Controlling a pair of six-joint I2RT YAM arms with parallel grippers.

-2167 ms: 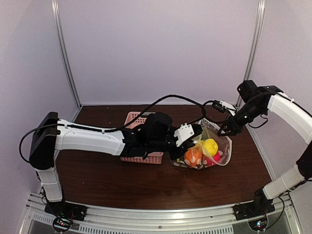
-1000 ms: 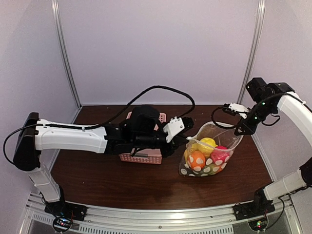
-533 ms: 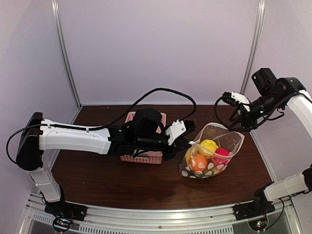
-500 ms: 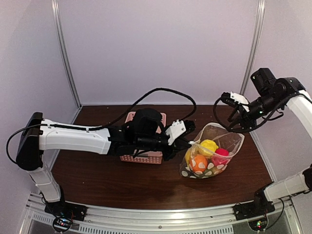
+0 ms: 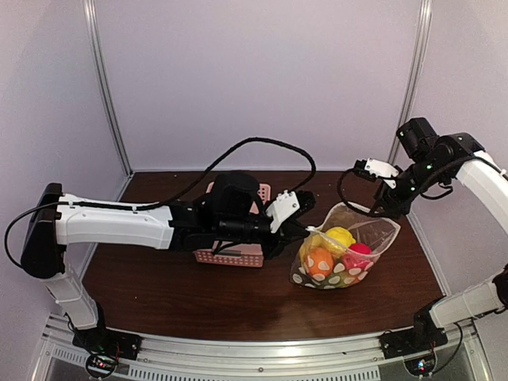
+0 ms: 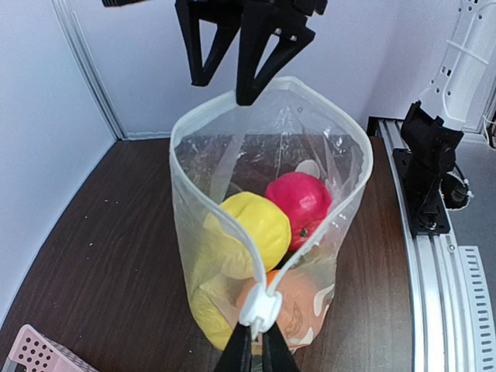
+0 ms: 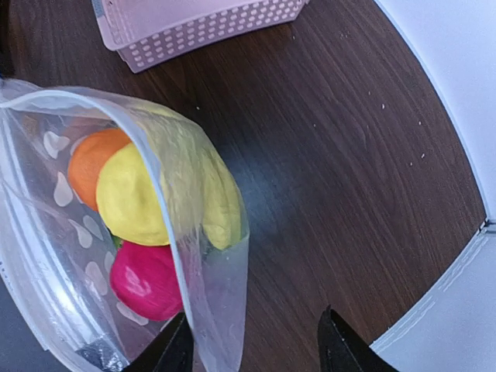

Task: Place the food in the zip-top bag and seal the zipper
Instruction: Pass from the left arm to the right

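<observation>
Right claw (image 7: 254,318) higher than before, spread open at far rim of zip-top bag (image 6: 194,201); left claw (image 6: 252,353) clenched on zipper (image 6: 221,225).

Zip-top bag (image 6: 341,167): thin clear plastic film, glossy, crinkled, printed with white dots. Zipper (image 6: 173,155): thicker milky strip with a smooth white plastic slider (image 6: 260,308).
Red ball (image 6: 298,200): glossy. Yellow piece (image 6: 256,225): smooth, duller.
Worktop (image 7: 333,155): dark wood grain, low sheen.
Basket (image 7: 201,27): pink moulded plastic lattice.
Right pincer (image 6: 218,89): matt black plastic.
</observation>
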